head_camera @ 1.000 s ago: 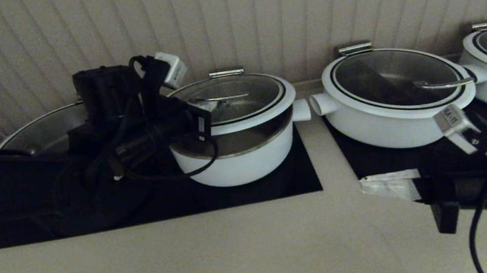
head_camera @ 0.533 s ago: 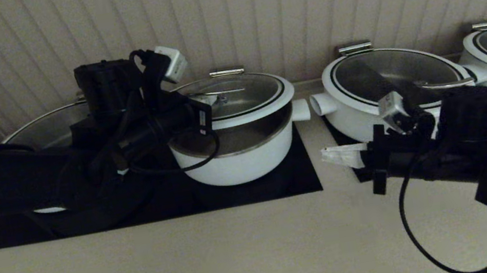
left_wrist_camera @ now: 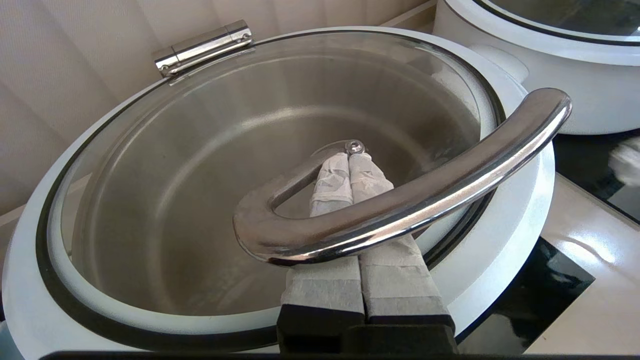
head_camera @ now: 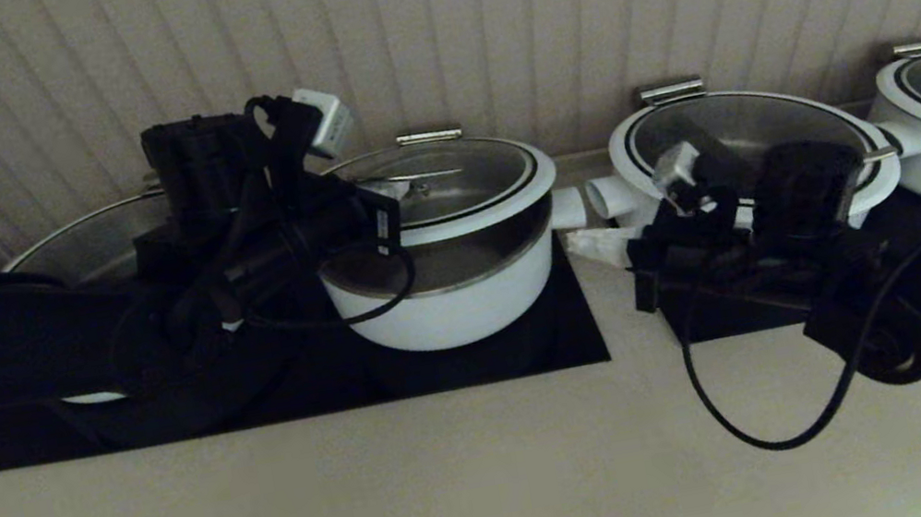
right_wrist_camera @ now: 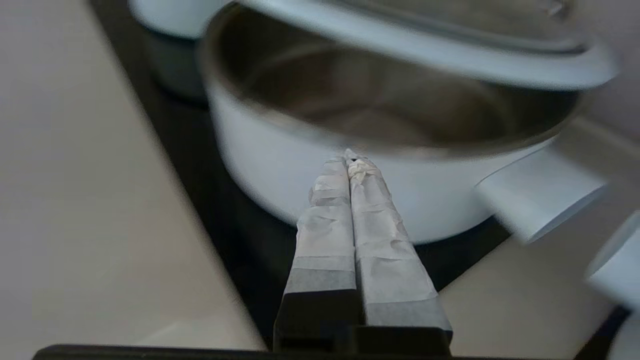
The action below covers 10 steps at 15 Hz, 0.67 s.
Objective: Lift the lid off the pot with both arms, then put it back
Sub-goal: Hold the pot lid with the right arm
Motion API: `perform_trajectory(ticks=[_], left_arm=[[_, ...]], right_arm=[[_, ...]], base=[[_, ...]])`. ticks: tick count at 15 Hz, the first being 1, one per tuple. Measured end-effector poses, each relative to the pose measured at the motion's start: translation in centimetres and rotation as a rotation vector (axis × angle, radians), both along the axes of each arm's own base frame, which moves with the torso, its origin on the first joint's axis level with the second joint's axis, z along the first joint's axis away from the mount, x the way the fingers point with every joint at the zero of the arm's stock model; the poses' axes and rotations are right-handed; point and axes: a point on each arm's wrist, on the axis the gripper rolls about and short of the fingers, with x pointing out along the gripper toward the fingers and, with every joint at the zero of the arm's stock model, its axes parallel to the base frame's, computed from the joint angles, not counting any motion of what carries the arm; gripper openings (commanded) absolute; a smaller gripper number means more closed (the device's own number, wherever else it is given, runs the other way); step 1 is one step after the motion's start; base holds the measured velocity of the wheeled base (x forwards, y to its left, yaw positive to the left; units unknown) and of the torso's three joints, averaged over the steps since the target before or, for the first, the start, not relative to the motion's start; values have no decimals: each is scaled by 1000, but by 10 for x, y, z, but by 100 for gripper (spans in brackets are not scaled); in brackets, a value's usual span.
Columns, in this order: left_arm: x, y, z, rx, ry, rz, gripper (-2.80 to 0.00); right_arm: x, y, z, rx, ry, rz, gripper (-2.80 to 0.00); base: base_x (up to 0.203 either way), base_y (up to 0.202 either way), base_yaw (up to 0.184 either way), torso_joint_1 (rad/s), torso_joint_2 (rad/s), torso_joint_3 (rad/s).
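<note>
Where the pale counter (head_camera: 424,489) fills the near part of the head view, a black cable loops down from the right arm above it. Beyond that, the right gripper (head_camera: 584,244) reaches in from the right with its taped fingers (right_wrist_camera: 350,220) pressed together on nothing, the tip close beside the right stub handle (head_camera: 569,208) of the pot (head_camera: 442,313); whether it touches cannot be told. The pot stands on a black cooktop panel (head_camera: 567,334), its steel inside showing along the front. Above it the lid (head_camera: 449,190) is tilted, front edge raised clear of the pot's rim and back edge low at the steel hinge tab (head_camera: 428,137). The left gripper (left_wrist_camera: 350,162) comes in from the left side with its fingers closed together and slid under the curved steel bar handle (left_wrist_camera: 400,200), which rests across them. A wider white pot (head_camera: 741,146) sits just to the right, partly behind the right arm. Farthest back runs a ribbed wall (head_camera: 476,12).
</note>
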Motion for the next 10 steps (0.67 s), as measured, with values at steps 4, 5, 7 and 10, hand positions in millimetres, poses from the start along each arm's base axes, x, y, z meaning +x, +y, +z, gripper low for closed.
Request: perform_trajectory(ticks=[4,5,7,10], left_arm=[[0,0,0,0,0,0,-280],[0,0,0,0,0,0,-280],[0,0,0,1,-1,4,-280],[0,0,1,-2,-3,11,-280]], right_arm=[[16,23,3,29,-44,-43,-280],[18,32,3,52,-51,-51,-280],[22,49,4,106,-61,-79,-280],[29,64,2,138,-78,-123,-280]], base=[[0,0,0,0,0,0],[0,0,0,0,0,0],[0,0,0,0,0,0],[0,0,0,0,0,0]])
